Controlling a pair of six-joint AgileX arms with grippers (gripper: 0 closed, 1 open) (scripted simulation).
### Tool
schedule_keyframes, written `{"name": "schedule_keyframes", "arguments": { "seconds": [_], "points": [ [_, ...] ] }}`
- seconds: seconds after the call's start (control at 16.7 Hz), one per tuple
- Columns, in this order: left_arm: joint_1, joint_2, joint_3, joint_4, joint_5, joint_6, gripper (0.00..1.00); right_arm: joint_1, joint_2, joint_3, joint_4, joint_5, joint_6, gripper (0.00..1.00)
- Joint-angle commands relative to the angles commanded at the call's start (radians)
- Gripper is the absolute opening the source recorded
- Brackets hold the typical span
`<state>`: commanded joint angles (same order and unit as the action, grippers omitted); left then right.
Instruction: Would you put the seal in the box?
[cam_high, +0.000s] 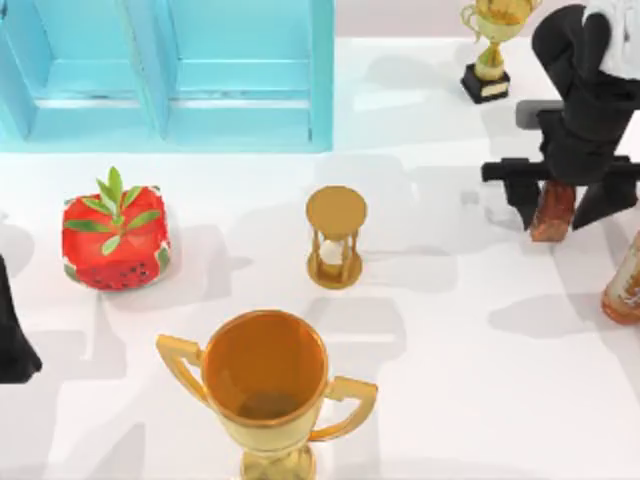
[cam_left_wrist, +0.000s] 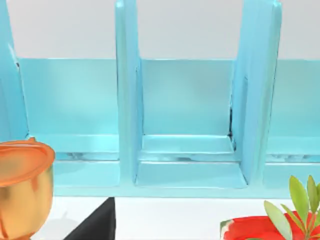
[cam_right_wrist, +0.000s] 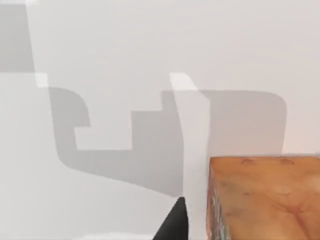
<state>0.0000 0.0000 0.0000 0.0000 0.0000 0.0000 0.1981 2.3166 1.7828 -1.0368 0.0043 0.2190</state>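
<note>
Right claw (cam_high: 556, 205) sits at about 3 o'clock on the table (cam_high: 450, 330), fingers pinching the seal (cam_high: 552, 212) from both sides so that it hangs upright and can travel. Its shadow falls apart from it, so I judge it lifted. The box (cam_high: 170, 90) waits at 11 o'clock; the left arm (cam_high: 15, 330) is parked at 9 o'clock.

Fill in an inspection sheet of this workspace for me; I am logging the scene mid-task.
Surface: white table, shadowed.
Job's things: seal between the right gripper's fingers, at the table's right; blue box at the rear left, compartments open.
Clutter: hourglass, strawberry-like cube, large gold trophy, small trophy, orange-brown bottle.
Grippers: right gripper shut on the seal; left arm parked at the left edge.
Cables: nothing seen.
Surroundings: nothing seen.
</note>
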Motion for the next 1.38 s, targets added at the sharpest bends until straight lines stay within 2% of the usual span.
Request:
{"name": "schedule_keyframes", "arguments": {
  "seconds": [0.3,0.36,0.96,1.38],
  "points": [
    [0.0,0.0,0.0,0.0,0.0,0.0,1.0,0.0,0.0,0.0,0.0,0.0,0.0,0.02],
    [0.0,0.0,0.0,0.0,0.0,0.0,1.0,0.0,0.0,0.0,0.0,0.0,0.0,0.0],
    [0.0,0.0,0.0,0.0,0.0,0.0,1.0,-0.001,-0.001,0.015,-0.017,0.0,0.002,0.0],
    [0.0,0.0,0.0,0.0,0.0,0.0,1.0,-0.006,-0.036,0.24,-0.284,0.001,0.002,0.0]
  ]
}}
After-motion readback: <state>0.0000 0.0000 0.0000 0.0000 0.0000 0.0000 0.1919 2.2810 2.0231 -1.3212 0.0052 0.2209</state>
